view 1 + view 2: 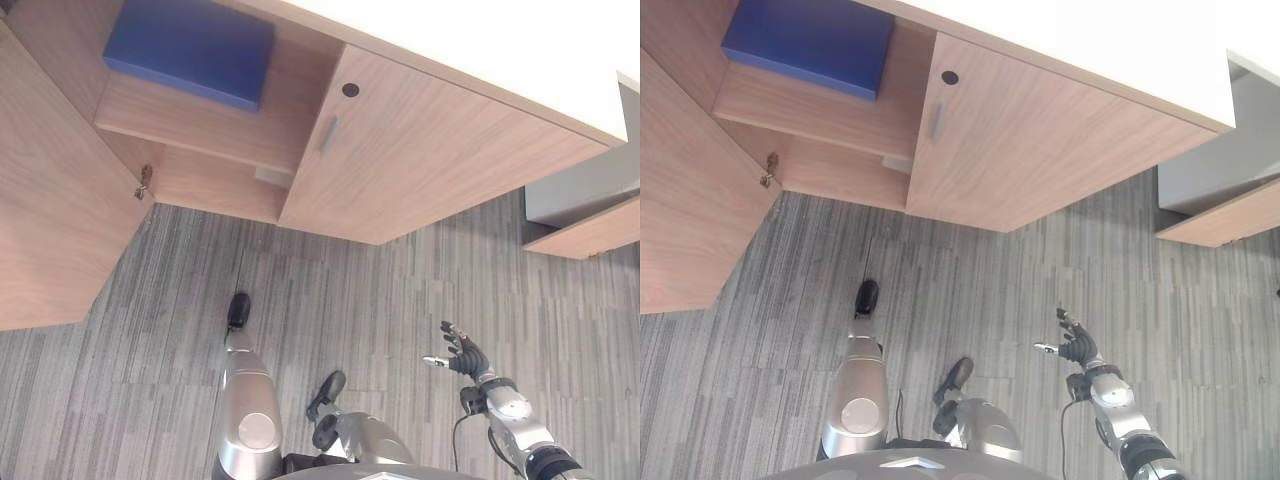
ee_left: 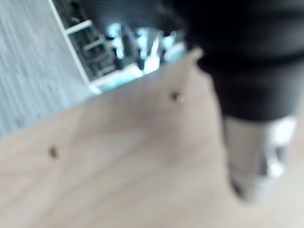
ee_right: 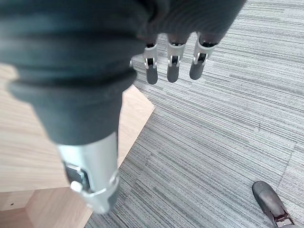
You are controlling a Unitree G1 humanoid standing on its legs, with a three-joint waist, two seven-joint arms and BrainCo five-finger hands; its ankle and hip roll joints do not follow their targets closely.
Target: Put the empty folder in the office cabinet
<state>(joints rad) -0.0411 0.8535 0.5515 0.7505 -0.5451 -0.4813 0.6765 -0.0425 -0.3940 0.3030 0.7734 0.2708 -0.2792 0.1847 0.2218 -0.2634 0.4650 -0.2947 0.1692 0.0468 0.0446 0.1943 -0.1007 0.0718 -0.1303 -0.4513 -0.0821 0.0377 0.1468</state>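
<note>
Left eye view, blue folder (image 1: 190,47) on cabinet shelf (image 1: 200,125), no readable writing

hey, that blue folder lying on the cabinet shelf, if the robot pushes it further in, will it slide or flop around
The blue folder looks thick and box-like with straight edges, so it is probably stiff rather than floppy. It lies flat on the smooth wooden shelf, so a push would likely slide it without tipping. If it is empty, it should be light for its size.

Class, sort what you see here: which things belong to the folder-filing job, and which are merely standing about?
Job: blue folder on the shelf; open cabinet door; right hand, open, holding nothing.
Bystanders: shut cabinet door; grey unit; carpet.
</note>
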